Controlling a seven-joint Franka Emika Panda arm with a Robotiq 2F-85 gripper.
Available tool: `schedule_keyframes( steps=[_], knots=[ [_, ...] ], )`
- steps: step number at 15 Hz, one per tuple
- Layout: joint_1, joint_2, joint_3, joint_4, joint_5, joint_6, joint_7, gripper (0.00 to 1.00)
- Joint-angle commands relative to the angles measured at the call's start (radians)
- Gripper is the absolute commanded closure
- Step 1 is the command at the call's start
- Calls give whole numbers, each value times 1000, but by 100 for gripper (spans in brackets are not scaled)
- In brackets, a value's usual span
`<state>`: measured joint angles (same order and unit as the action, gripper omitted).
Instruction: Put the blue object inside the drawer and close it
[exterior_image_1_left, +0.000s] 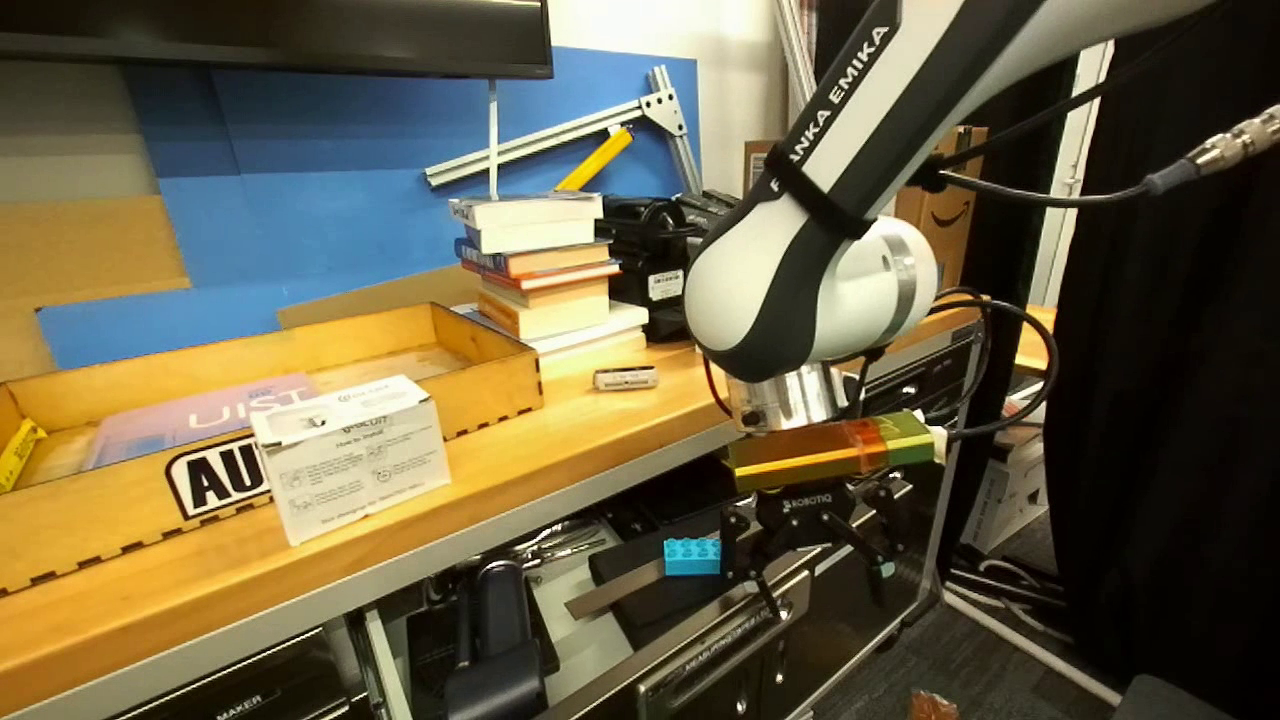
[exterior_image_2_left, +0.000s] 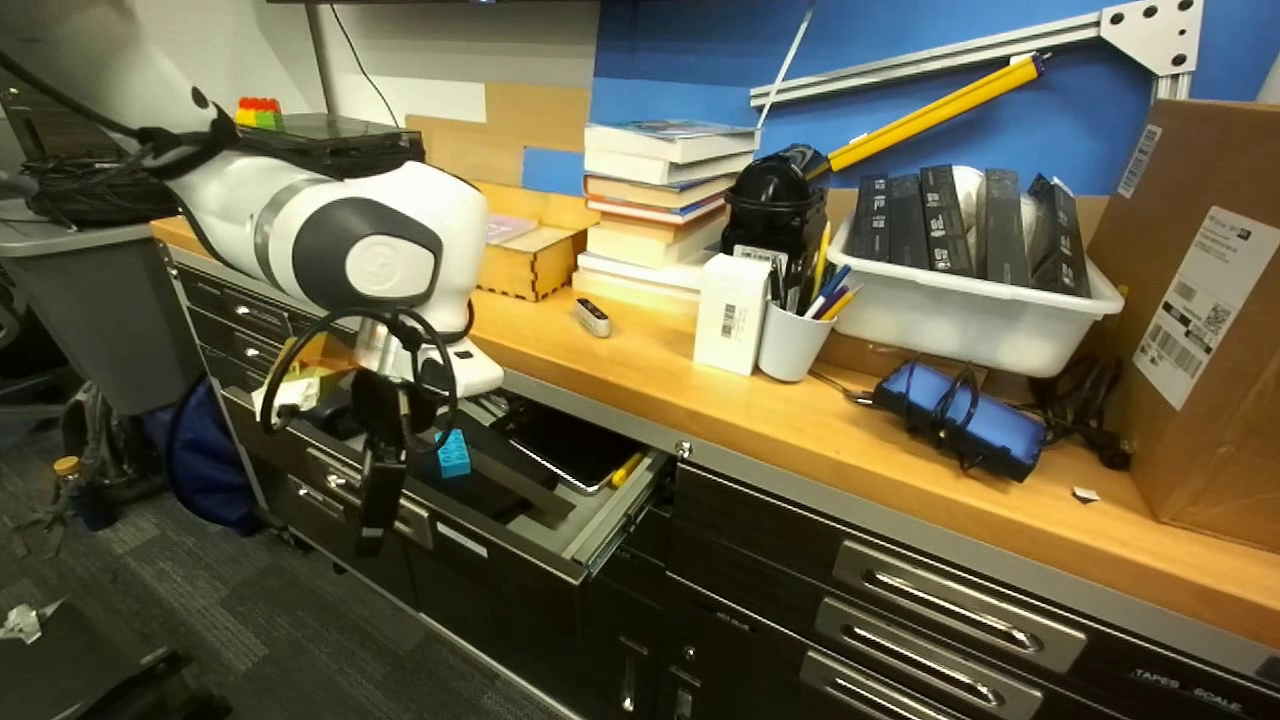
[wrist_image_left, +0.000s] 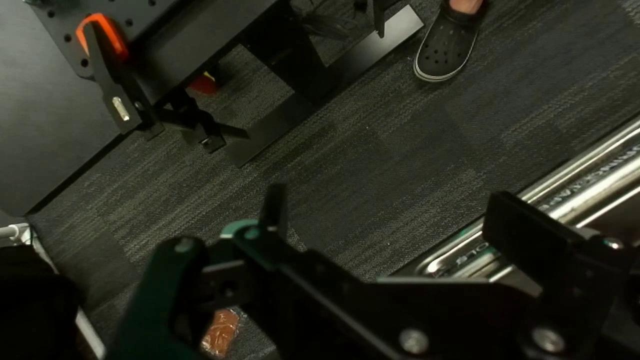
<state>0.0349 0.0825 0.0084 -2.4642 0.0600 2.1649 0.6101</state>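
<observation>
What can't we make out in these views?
Gripper contact with the blue block: outlines meet in both exterior views, and the block lies outside the wrist view.
Near end of the drawer, in an exterior view: bottom edge crops it.
Rest of the AU label, in an exterior view: white box hides it.
Who wears the shoe, wrist view: top edge crops the rest.

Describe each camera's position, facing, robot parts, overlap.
An exterior view: raised in front of the bench, which recedes right, facing the blue wall panel; arm, end effector at right.
An exterior view: raised, facing that panel past white tub, bench receding left; arm, end effector at left.
Wrist view: on the wrist, facing carpet; open fingers show.
Both exterior views share: open drawer, blue block.
</observation>
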Motion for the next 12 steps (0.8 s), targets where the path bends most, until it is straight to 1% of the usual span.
schedule_keyframes(
  steps=[1, 6, 12],
  knots=[
    [10, 58, -3, 51, -30, 50, 45, 0],
    [29, 124, -7, 147, -75, 90, 95, 0],
    [59, 249, -20, 335, -132, 104, 166, 0]
  ],
)
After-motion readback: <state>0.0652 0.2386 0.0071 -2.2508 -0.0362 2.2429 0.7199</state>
